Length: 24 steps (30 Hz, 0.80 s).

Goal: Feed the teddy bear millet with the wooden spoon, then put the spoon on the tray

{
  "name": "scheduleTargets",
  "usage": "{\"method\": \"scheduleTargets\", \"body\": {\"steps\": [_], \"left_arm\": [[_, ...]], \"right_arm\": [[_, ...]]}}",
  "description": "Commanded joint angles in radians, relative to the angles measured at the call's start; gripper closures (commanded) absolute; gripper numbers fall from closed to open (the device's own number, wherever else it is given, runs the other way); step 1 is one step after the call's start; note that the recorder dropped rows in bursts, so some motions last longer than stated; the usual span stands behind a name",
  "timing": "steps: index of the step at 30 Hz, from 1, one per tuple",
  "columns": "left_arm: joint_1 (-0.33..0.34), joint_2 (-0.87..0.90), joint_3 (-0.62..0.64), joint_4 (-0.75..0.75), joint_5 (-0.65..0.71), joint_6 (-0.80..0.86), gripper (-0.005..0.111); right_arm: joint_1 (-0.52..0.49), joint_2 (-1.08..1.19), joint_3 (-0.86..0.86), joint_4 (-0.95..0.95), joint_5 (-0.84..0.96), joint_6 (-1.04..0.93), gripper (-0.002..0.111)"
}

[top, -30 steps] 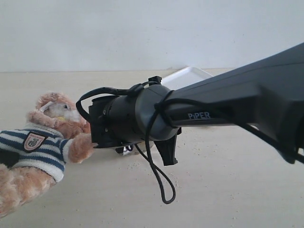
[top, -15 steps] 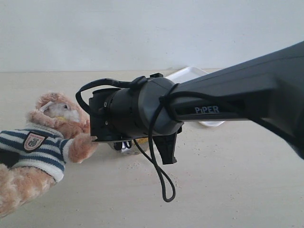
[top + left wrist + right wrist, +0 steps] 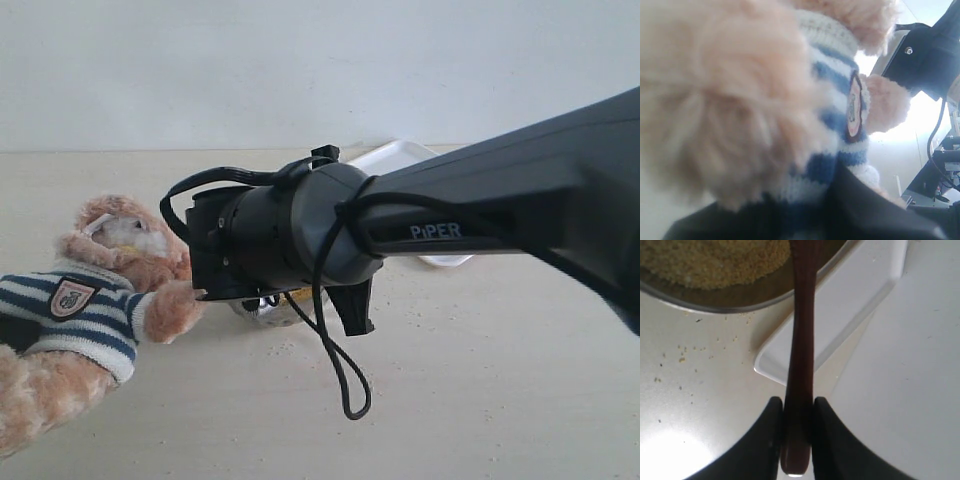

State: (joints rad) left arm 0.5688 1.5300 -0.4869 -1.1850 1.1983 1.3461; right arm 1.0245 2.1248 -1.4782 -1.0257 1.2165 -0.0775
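Observation:
The teddy bear (image 3: 95, 300), in its striped shirt, leans at the left of the exterior view and fills the left wrist view (image 3: 830, 100). My left gripper (image 3: 805, 217) is shut on the bear's shirted body, with dark fingers on either side. My right gripper (image 3: 797, 402) is shut on the handle end of the wooden spoon (image 3: 802, 340). The handle runs out over a steel bowl (image 3: 740, 297) that holds the millet (image 3: 715, 260); the spoon's bowl end is out of view. The white tray (image 3: 860, 295) lies just beside the bowl. My right arm (image 3: 450, 230) hides the spoon in the exterior view.
Only an edge of the steel bowl (image 3: 262, 308) shows under my right wrist, next to the bear's paw. The tray (image 3: 400, 160) peeks out behind the arm. Loose grains dot the table (image 3: 685, 355). A cable loop (image 3: 345, 390) hangs from the wrist.
My right wrist has risen slightly, and more of the steel bowl shows beneath it. The bear has not moved.

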Motion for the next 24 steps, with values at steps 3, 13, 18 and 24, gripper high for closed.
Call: {"method": "scheduleTargets", "body": {"steps": [3, 13, 18, 24], "left_arm": [[0.005, -0.009, 0.004, -0.011, 0.023, 0.008, 0.100], [0.005, -0.009, 0.004, -0.011, 0.023, 0.008, 0.100], [0.005, -0.009, 0.004, -0.011, 0.023, 0.008, 0.100], [0.005, -0.009, 0.004, -0.011, 0.023, 0.008, 0.100]], "right_arm": [[-0.008, 0.004, -0.001, -0.015, 0.005, -0.004, 0.098], [-0.004, 0.004, -0.001, 0.051, 0.002, -0.010, 0.098], [-0.004, 0.004, -0.001, 0.053, 0.002, -0.010, 0.098], [-0.004, 0.004, -0.001, 0.097, -0.025, -0.019, 0.098]]}}
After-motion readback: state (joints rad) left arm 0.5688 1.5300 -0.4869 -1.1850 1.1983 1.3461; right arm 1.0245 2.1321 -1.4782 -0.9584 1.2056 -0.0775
